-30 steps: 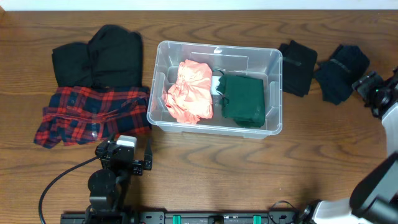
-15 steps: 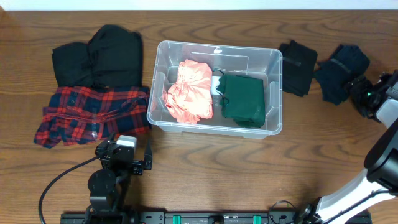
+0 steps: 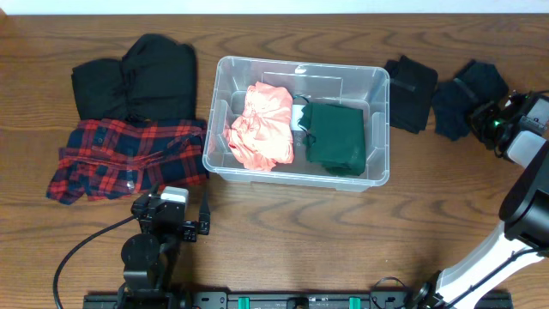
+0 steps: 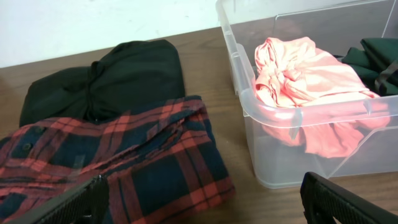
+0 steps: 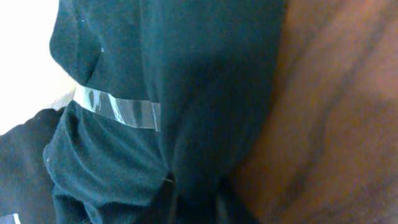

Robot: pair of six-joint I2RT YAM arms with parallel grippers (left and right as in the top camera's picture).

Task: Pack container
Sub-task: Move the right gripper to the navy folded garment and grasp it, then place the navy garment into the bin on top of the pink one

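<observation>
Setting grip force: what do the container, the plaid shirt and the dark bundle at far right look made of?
Container: clear rigid plastic, glossy; the contents show through its walls. Plaid shirt: soft woven cloth, possibly flannel; matte, lying in loose folds. Dark bundle: matte, creased fabric, wrapped by a shiny clear band, likely tape or plastic film.

The brown wooden worktop [image 3: 283, 223] holds five things. A soft black piece of clothing [image 3: 137, 77] lies at the far left. A red and dark blue checked shirt [image 3: 120, 159] lies in front of it, and its top edge covers a bit of the black one. Just beside the shirt, in the middle, stands the big clear plastic container [image 3: 292, 180]. To its right lies a small folded black cloth [image 3: 410, 90]. Next to that sits a dark blue bundle of cloth [image 3: 459, 103] with a band of clear tape around it.
</observation>
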